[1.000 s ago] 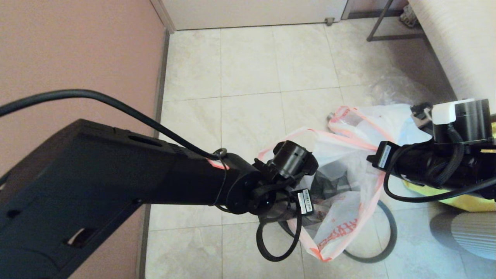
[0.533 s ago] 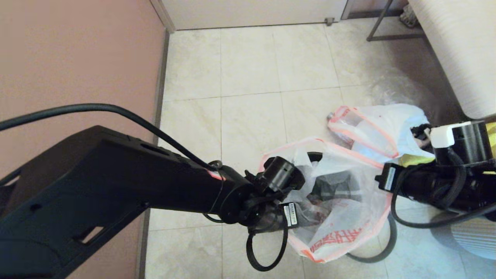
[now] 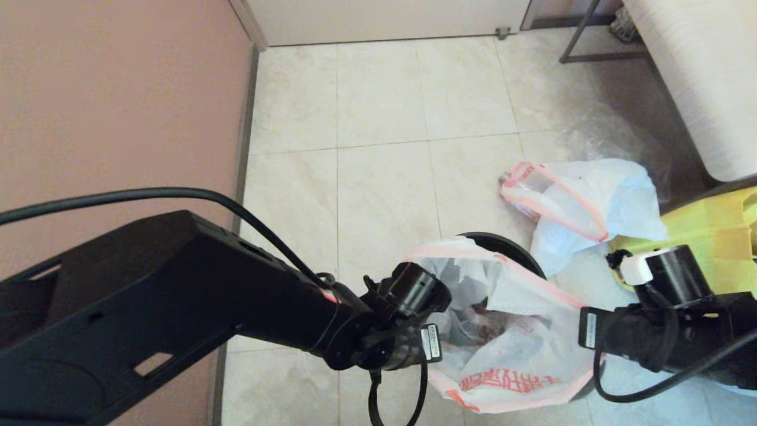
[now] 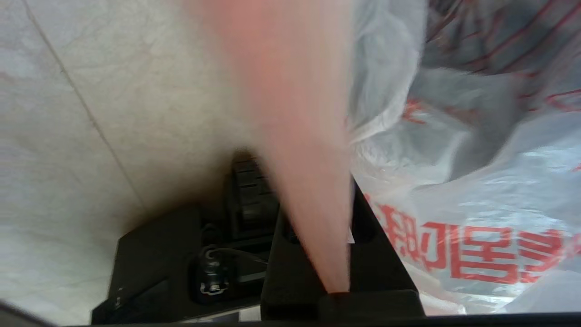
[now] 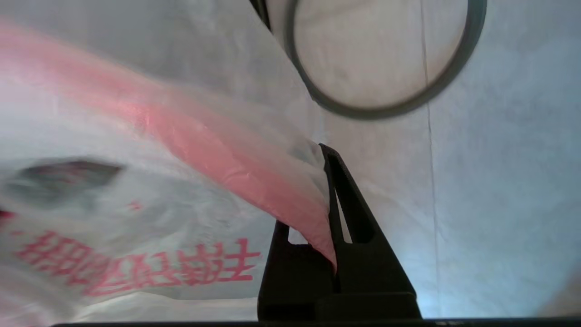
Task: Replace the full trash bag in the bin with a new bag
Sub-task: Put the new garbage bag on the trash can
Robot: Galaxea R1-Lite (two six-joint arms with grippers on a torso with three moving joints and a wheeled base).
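Observation:
The new bag [image 3: 514,355], thin white film with red characters and a pink-orange hem, hangs spread between my two grippers over the bin [image 3: 510,247]. Only the far arc of the bin's black rim shows behind it. In the left wrist view my left gripper [image 4: 320,218] is shut on the bag's pink hem [image 4: 313,172]. My right gripper [image 5: 320,200] pinches the hem [image 5: 254,181] on the opposite side. The full trash bag [image 3: 582,201] lies on the floor beyond the bin. The grey hoop [image 5: 367,112] lies flat on the tiles by the right gripper.
A yellow fabric bag [image 3: 712,234] sits right of the bin, close to my right arm [image 3: 650,340]. A clear crumpled bag [image 3: 609,139] lies farther back. A pink wall [image 3: 118,106] runs along the left, behind my left arm [image 3: 207,307]. A pale striped bulk [image 3: 704,77] stands at the right.
Both arms have come down and toward me with the new bag, bringing its open mouth from above the floor down onto the bin. The yellow bag now shows behind the right arm.

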